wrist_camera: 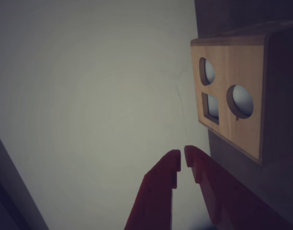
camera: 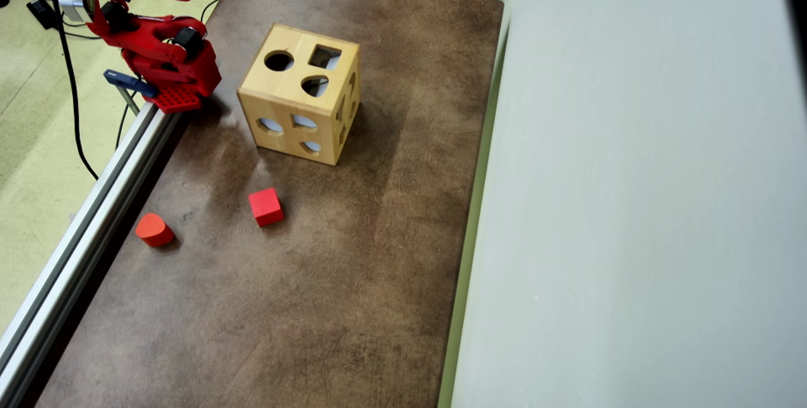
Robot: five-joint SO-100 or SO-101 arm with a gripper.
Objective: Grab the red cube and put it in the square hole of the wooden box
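Wrist view dim, soft and vignetted; overhead view bright, sharp, lightly shadowed.

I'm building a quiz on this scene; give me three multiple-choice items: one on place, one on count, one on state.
1. Where is the red cube in the overhead view?
A. on the brown table, nearer the bottom edge than the wooden box
B. inside the box
C. in the gripper

2. How many cutouts on the box's top face?
A. one
B. three
C. five

3. The gripper is:
A. clamping the cube
B. almost closed, empty
C. inside the square hole

Answers: 1 A, it lies on the mat apart from the box; 2 B, circle, square, rounded; 3 B, nothing sits between the tips in the wrist view.
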